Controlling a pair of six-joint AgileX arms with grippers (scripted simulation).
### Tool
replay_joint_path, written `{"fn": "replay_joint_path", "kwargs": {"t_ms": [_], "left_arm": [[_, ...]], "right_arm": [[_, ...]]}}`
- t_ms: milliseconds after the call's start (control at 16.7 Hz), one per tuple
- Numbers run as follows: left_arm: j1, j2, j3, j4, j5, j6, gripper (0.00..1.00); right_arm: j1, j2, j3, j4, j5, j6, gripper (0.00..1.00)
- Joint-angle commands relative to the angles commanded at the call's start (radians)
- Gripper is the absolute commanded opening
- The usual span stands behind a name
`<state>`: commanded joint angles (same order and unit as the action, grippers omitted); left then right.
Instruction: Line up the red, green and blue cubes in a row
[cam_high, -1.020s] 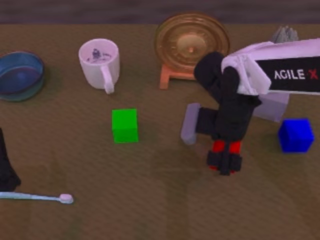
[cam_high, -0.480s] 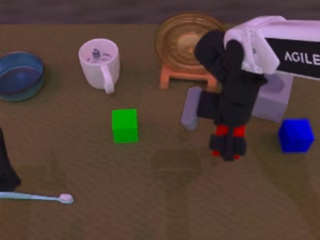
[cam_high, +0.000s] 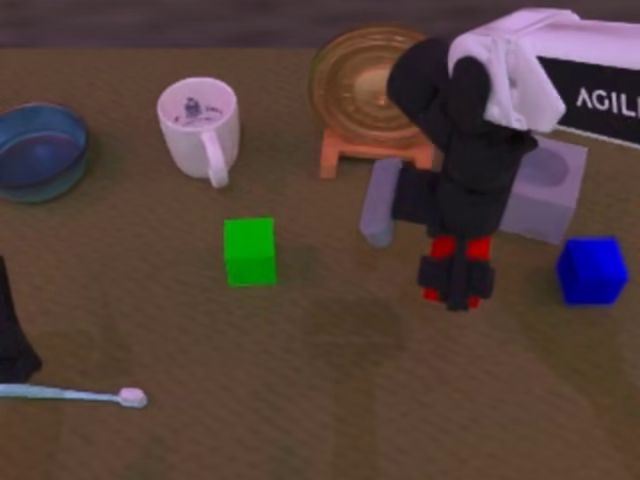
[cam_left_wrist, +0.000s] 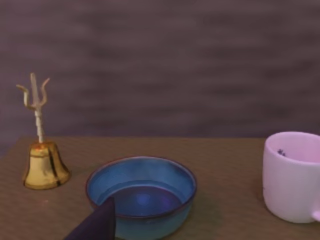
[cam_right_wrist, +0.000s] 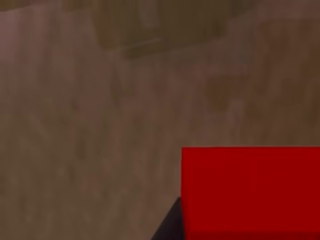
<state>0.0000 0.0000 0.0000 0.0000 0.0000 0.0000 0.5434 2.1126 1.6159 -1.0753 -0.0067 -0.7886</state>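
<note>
Three small matte cubes are in view, one of each colour. The bright green cube (cam_high: 249, 251) sits alone on the brown worktop (cam_high: 330, 400), left of centre. The deep blue cube (cam_high: 592, 270) rests on the worktop near the right edge. The bright red cube (cam_high: 458, 250) is between the black fingers of the right gripper (cam_high: 457, 281), right of centre and between the other two cubes; only slivers of red show around the fingers from above. In the right wrist view the red cube (cam_right_wrist: 250, 192) fills the near corner, with bare worktop beyond it; whether it touches the worktop cannot be told.

The right arm reaches in from the right side of the top view, its white casing marked with lettering and its black wrist turned straight down over the red cube. The gripper is closed onto the cube's sides.

One pale lilac block with a round hollow (cam_high: 545, 190) sits just behind the blue cube, partly covered by the arm. There is also one white mug (cam_high: 200, 125), one blue bowl (cam_high: 40, 150), one round golden plate on an orange stand (cam_high: 355, 95), one small brass bell (cam_left_wrist: 44, 162) and one toothbrush (cam_high: 75, 396).

The left arm is parked at the left edge; its gripper shows only as a dark tip, so its opening cannot be told.
</note>
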Motion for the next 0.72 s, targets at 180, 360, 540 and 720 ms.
{"fn": "replay_joint_path", "kwargs": {"t_ms": [180,360,540,720], "left_arm": [[0.0,0.0,0.0,0.0,0.0,0.0,1.0],[0.0,0.0,0.0,0.0,0.0,0.0,1.0],[0.0,0.0,0.0,0.0,0.0,0.0,1.0],[0.0,0.0,0.0,0.0,0.0,0.0,1.0]], "right_arm": [[0.054,0.068,0.1,-0.057,0.0,0.012,0.0],[0.132,0.17,0.293,-0.146,0.001,0.04,0.0],[0.22,0.279,0.525,-0.245,0.001,0.075,0.0],[0.3,0.368,0.709,-0.329,0.001,0.108,0.0]]}}
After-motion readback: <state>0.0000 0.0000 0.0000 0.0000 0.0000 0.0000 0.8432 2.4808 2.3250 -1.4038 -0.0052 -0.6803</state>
